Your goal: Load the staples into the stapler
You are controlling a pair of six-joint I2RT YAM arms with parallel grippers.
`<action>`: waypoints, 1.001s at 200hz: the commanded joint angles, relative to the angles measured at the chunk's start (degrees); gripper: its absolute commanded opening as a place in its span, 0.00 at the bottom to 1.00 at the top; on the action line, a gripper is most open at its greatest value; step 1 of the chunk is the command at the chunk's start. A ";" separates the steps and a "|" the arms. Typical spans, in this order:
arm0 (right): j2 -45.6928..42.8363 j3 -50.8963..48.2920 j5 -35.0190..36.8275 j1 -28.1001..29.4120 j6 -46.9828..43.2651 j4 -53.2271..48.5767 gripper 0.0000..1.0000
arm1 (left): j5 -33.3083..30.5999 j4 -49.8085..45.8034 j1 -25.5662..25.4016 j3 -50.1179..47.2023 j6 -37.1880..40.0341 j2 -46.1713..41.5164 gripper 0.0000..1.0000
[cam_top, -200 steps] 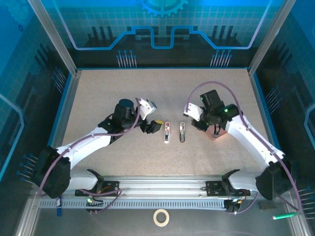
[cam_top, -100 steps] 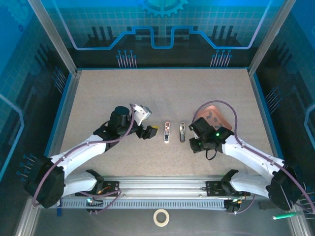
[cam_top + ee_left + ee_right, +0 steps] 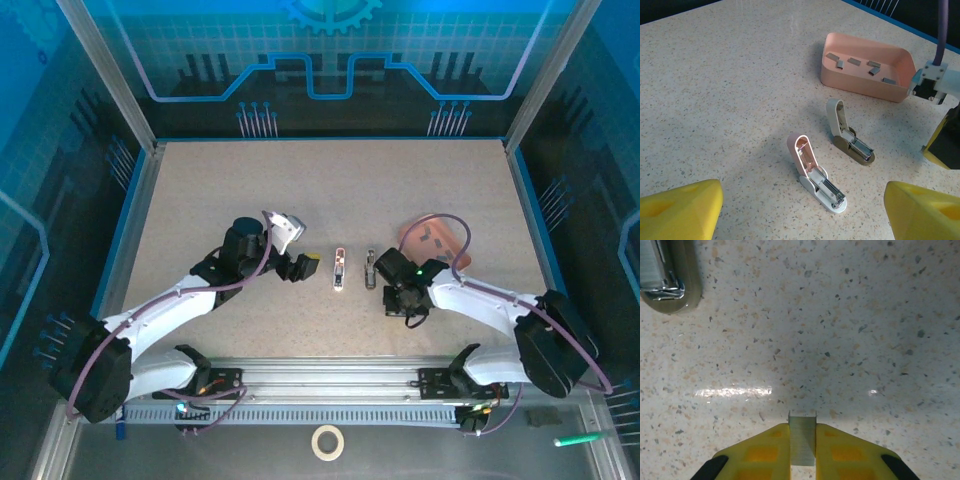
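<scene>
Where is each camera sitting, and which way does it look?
Top: above and behind the arms, facing down at the table; left arm, right arm, white stapler, tan stapler, tray.
Left wrist: on the left arm, facing across the table to both staplers and the tray; left gripper open at the bottom corners.
Right wrist: close over the table, facing straight down; right gripper pinches a staple strip.
Shared: top and left wrist both see both staplers and the tray.

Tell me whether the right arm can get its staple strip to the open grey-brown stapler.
Probably yes: the right gripper, shut on a short grey metal staple strip, hangs close to the small grey-brown stapler, lid flipped up, with bare speckled tabletop between them.
</scene>
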 commanded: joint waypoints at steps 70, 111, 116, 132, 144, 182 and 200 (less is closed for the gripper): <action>8.58 2.19 -3.42 0.74 1.92 -0.09 0.19 | -0.20 1.48 -0.25 0.44 -1.39 0.22 0.85; 7.36 6.81 -2.67 0.61 -0.36 -8.84 0.37 | -0.58 1.43 -0.30 0.44 -0.97 -0.06 0.85; 6.92 7.44 -2.53 0.54 -0.88 -10.05 0.37 | -0.36 1.47 -0.22 0.44 -1.08 -0.01 0.85; 5.70 9.74 -2.61 -0.68 -2.45 -13.63 0.37 | -0.17 1.49 -0.43 0.40 -1.28 0.12 0.85; 5.33 11.16 -3.30 -1.72 -2.94 -15.71 0.37 | -0.11 1.48 -0.56 0.40 -1.28 0.22 0.85; 4.71 11.18 -7.26 -5.49 -3.88 -14.73 0.35 | -0.32 1.40 -0.65 0.62 -0.93 0.75 0.85; 5.01 10.15 -9.22 -6.70 -4.45 -12.85 0.35 | -0.42 1.29 -0.65 0.62 -0.67 0.85 0.85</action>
